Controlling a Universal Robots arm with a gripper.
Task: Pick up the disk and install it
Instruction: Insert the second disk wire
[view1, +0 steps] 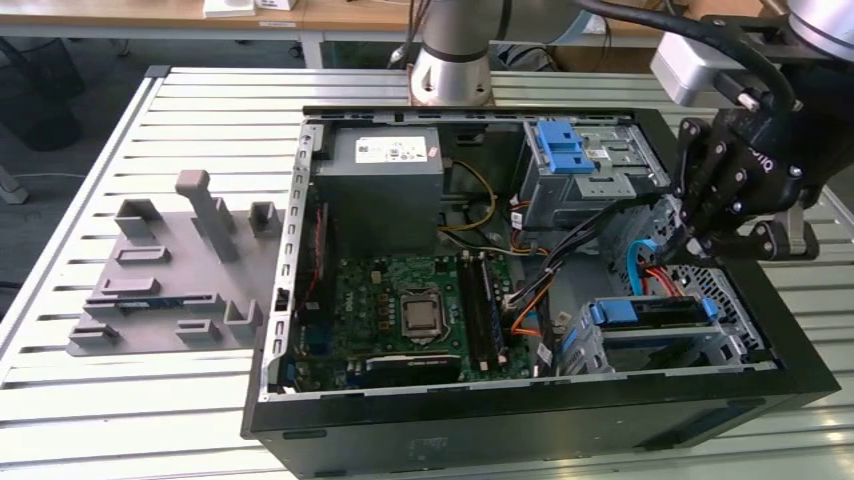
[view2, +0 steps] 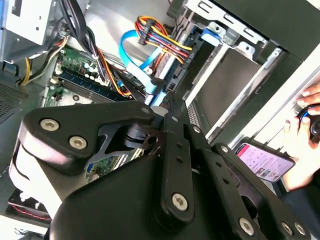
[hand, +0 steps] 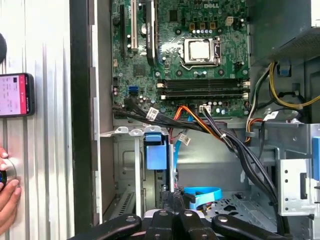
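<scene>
- Exterior view: the end effector (view1: 685, 243) hangs over the PC case (view1: 534, 425), on the side at the exterior view's right. Its tip dips among the cables (view1: 587, 235) just above the drive cage (view1: 727, 345). It is clenched, and nothing visible is grasped.
- The disk (view1: 651, 313) sits in that cage, at the case corner nearest the worktop's front edge on the exterior view's right. Its blue carrier shows, but the label is too dark to make out.
- Arm base (view1: 451, 65) stands at the worktop's far edge and is cut off above.
- The case lies open on a slatted metal worktop (view1: 200, 120). A grey fixture (view1: 167, 275) sits toward the worktop's edge at the exterior view's left. Wooden desks run behind, w/ grey floor beside.
- Second wrist view: the end effector (view2: 167, 102) blocks much of the board. Its tip is near a blue flat cable (view2: 131, 50) and an orange-yellow wire bundle (view2: 162, 37). A hand (view2: 305, 132) rests by a phone (view2: 262, 160) outside the case wall.
- First wrist view: shows the motherboard (hand: 200, 75) w/ bare CPU in its socket (hand: 201, 50), and a blue plastic part (hand: 154, 150) at the cage edge. Can't tell if that part belongs to the disk.
- The end effector (hand: 175, 215) is cut off at the frame edge. The phone (hand: 15, 95) and hand (hand: 7, 195) lie on the worktop beside the case.
</scene>
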